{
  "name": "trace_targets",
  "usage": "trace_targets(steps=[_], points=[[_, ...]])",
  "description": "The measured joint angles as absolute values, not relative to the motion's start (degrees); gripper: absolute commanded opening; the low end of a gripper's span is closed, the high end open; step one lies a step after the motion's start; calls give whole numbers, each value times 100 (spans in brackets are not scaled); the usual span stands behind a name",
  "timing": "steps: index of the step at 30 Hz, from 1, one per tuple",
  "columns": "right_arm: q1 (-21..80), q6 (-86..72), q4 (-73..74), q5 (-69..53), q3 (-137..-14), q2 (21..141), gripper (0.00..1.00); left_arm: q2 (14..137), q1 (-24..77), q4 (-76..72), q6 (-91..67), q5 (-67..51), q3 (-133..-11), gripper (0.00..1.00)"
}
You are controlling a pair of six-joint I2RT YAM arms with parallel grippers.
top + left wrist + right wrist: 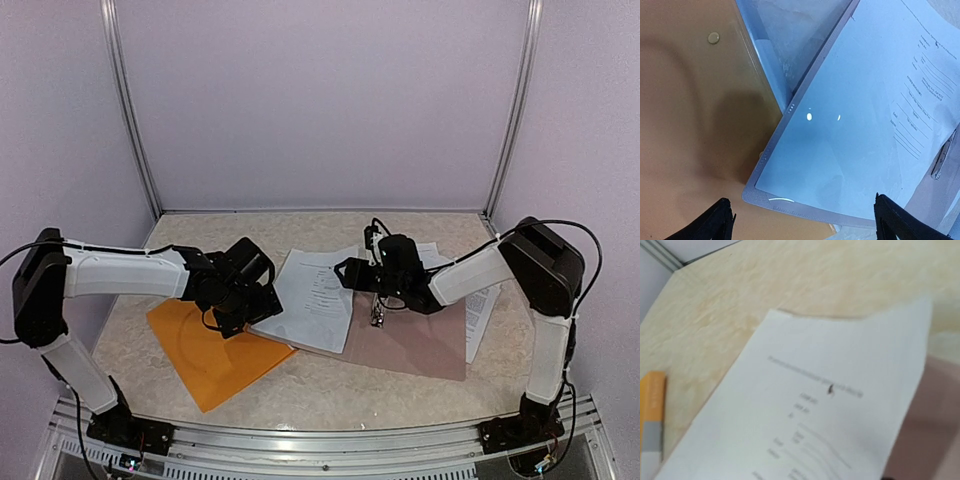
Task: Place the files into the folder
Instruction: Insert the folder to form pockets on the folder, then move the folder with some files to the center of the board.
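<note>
I have the files lying as a loose stack of printed sheets in the middle of the table. They rest on the left cover of the open grey-brown clip folder and their near-left corner overlaps the edge of the orange folder, which lies flat to the left. A few more sheets show past the clip folder's right side, under the right arm.

The left gripper hangs over that overlap with its fingers spread wide and nothing between them. The right gripper is low over the far part of the stack, near the clip folder's metal clip. Its fingers don't show in its own camera, so I cannot tell whether it is gripping or has let go.

I judge the step in hand to be laying the grey-brown clip folder open, to get at its clip. To do it well, I would pinch only the clip folder's top cover at its free edge and lay it back flat. Then I'd feed the sheets in flat, corner first. Thin paper will likely buckle if I push too fast.
</note>
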State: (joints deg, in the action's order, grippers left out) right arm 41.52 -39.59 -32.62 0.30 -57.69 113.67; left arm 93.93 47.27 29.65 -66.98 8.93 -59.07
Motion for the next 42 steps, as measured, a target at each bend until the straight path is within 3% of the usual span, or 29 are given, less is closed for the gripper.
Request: trace_targets(steps=[12, 20, 31, 38, 42], points=[[4141, -2781, -2152, 1177, -5739, 10508, 74, 9105, 4635, 3393, -6119, 1393, -5975, 96], [4036, -2073, -832, 1170, -5776, 10149, 72, 9085, 3959, 3046, -5264, 707, -6080, 94], [3946, -2029, -287, 840, -5415, 9800, 64, 10289, 3262, 2915, -4202, -615, -6945, 85], [3944, -2222, -307, 613, -5043, 9815, 63, 10978, 3046, 2928, -3592, -1122, -7741, 71], [3944, -2276, -329, 517, -5039, 9830, 63, 11487, 2773, 2877, -3385, -1492, -8167, 69]])
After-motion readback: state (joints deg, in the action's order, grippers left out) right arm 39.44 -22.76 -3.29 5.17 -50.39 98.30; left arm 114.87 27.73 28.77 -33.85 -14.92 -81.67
